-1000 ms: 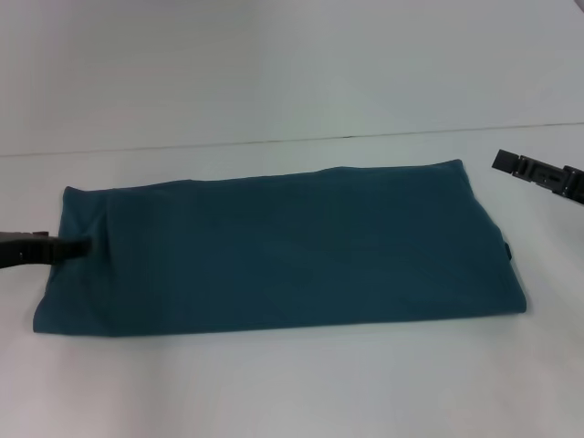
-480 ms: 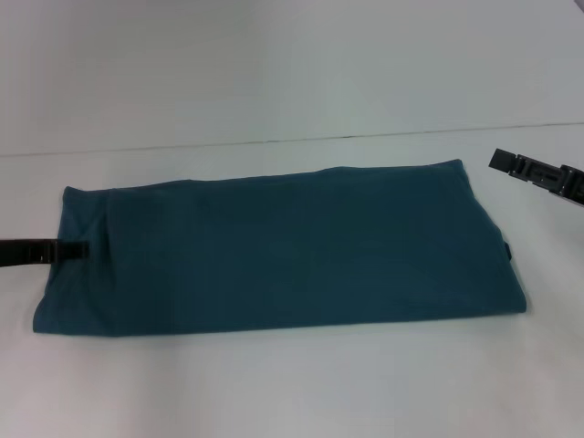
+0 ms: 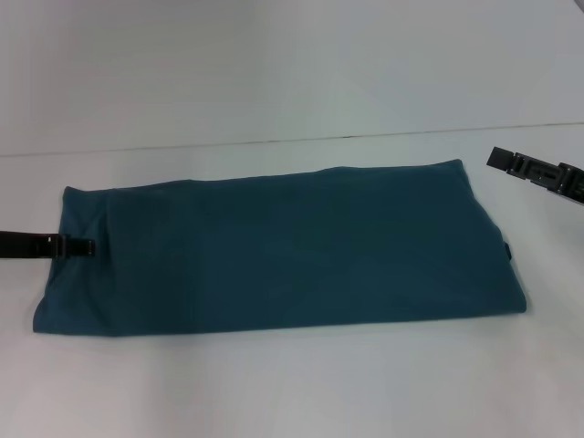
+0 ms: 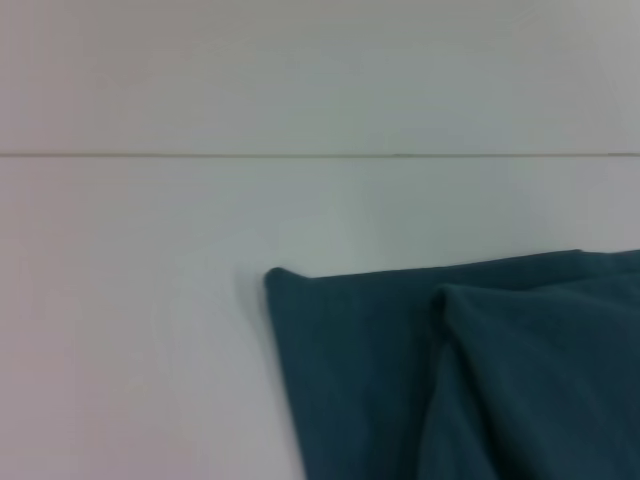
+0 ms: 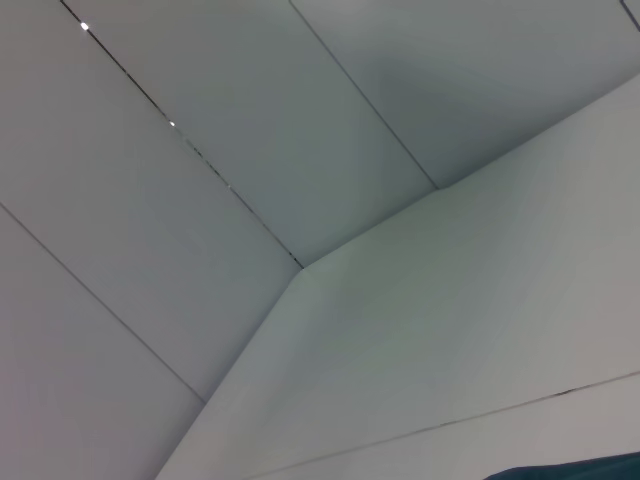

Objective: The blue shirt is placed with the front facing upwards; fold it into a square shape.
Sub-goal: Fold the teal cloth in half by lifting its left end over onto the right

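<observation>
One large dark teal-blue cotton shirt (image 3: 274,251), folded into long rectangle, plain side up, lying flat mid-table, long axis left to right; small dark label peeks at right edge. Two black grippers: left gripper (image 3: 87,245) at shirt's left edge, low over cloth, right gripper (image 3: 497,159) raised, apart from shirt's far right corner; cannot tell finger spread on either. White matte table (image 3: 292,383), pale panelled wall behind. Versus a second ago: left gripper flatter, tip slightly further onto cloth; shirt unmoved
</observation>
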{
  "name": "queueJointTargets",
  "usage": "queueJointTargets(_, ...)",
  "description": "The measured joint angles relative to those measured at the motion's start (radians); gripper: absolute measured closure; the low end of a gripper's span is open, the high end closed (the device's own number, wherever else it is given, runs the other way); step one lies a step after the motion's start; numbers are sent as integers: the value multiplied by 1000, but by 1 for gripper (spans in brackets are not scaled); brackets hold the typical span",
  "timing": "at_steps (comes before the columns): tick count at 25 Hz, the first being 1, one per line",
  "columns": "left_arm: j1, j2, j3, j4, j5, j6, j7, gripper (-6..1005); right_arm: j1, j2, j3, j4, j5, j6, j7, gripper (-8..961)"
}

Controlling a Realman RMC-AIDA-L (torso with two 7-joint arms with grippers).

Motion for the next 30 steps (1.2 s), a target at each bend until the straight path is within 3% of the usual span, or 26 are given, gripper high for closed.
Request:
queueJointTargets(9,-20,4,0,-10,66,-1,-59,305,1,0,0,0,0,0,1,204)
queueJointTargets(30,-35,9,12,-46,72,21,-68,305,1,2,0,0,0,-1,1,203)
